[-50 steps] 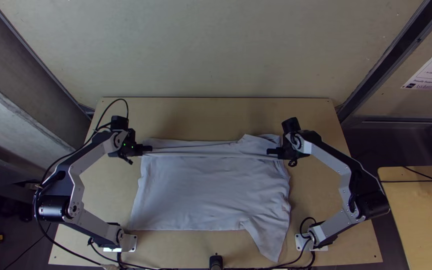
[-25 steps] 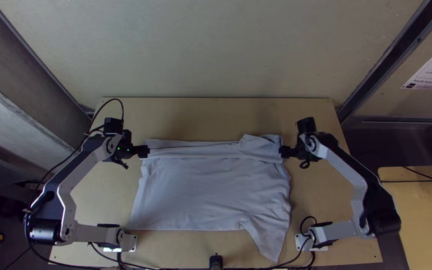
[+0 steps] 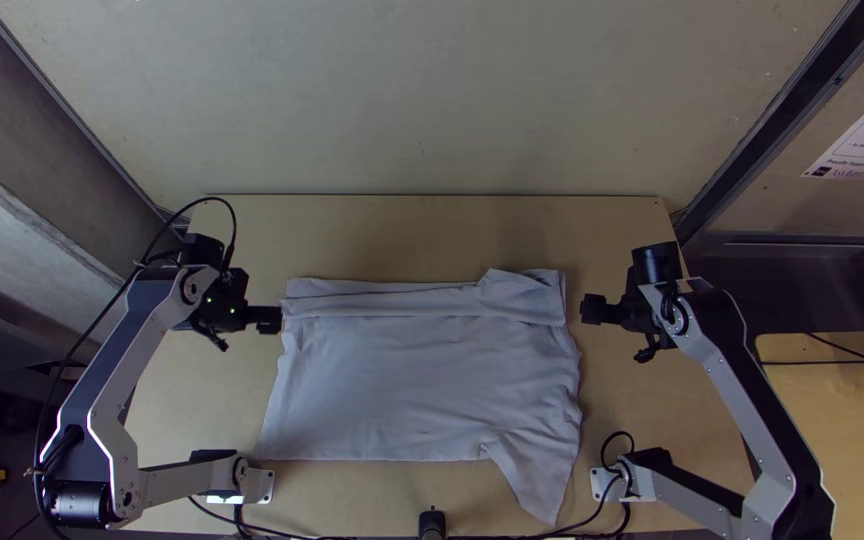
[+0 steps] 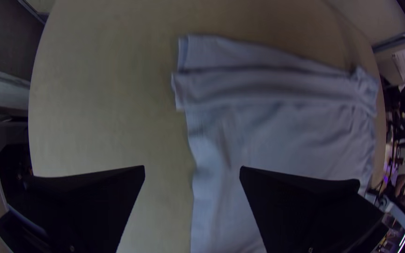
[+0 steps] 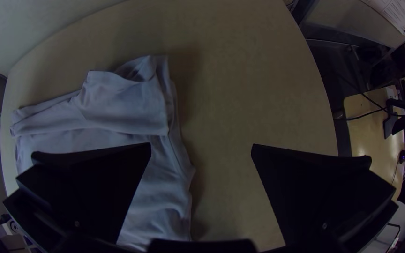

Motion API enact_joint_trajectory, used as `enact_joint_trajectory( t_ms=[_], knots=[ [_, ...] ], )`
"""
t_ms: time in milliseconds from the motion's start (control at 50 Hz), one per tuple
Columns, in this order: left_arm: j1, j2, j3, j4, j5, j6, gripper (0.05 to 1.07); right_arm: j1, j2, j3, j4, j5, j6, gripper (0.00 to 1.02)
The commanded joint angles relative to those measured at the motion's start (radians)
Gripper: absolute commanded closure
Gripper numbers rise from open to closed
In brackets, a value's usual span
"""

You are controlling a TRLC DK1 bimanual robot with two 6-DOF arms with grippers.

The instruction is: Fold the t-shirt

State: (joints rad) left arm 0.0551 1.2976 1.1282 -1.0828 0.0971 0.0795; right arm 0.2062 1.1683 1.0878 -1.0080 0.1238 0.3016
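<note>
The t-shirt (image 3: 402, 385) lies on the tabletop (image 3: 432, 235) between the left gripper (image 4: 192, 169) and right gripper (image 5: 201, 146), each with wide, empty jaws. Its folded band (image 3: 387, 301) runs lengthwise between them; the near flap (image 3: 540, 482), likely next, lies nearer the right gripper.

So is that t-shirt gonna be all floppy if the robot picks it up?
Probably floppy: the t-shirt has soft wrinkles and a sagging sleeve corner. It's likely light, since the cloth looks thin. The folded strip might flop open, as nothing pins it.
</note>
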Motion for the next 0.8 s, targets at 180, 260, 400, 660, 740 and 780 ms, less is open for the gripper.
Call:
enact_joint_trajectory(
  t_ms=[180,260,400,660,740,780],
  knots=[
    [-0.029,-0.13,-0.139,-0.212,-0.004,0.201,0.1,0.055,-0.047,0.043,-0.089,0.007,0.021,0.04],
    [-0.064,-0.158,-0.174,-0.258,-0.028,0.217,0.1,0.067,-0.038,0.041,-0.118,0.007,0.034,0.04],
    [-0.163,-0.201,-0.242,-0.302,-0.063,0.21,0.1,0.088,-0.022,0.041,-0.135,0.007,0.039,0.04],
    [-0.376,-0.208,-0.343,-0.336,-0.171,0.111,0.1,0.108,-0.021,0.03,-0.136,0.005,0.041,0.04],
    [-0.426,-0.193,-0.357,-0.347,-0.171,0.078,0.1,0.11,-0.019,0.021,-0.136,0.005,0.041,0.04],
    [-0.454,-0.185,-0.369,-0.344,-0.171,0.06,0.1,0.111,-0.018,0.018,-0.136,0.005,0.041,0.04]
  ],
)
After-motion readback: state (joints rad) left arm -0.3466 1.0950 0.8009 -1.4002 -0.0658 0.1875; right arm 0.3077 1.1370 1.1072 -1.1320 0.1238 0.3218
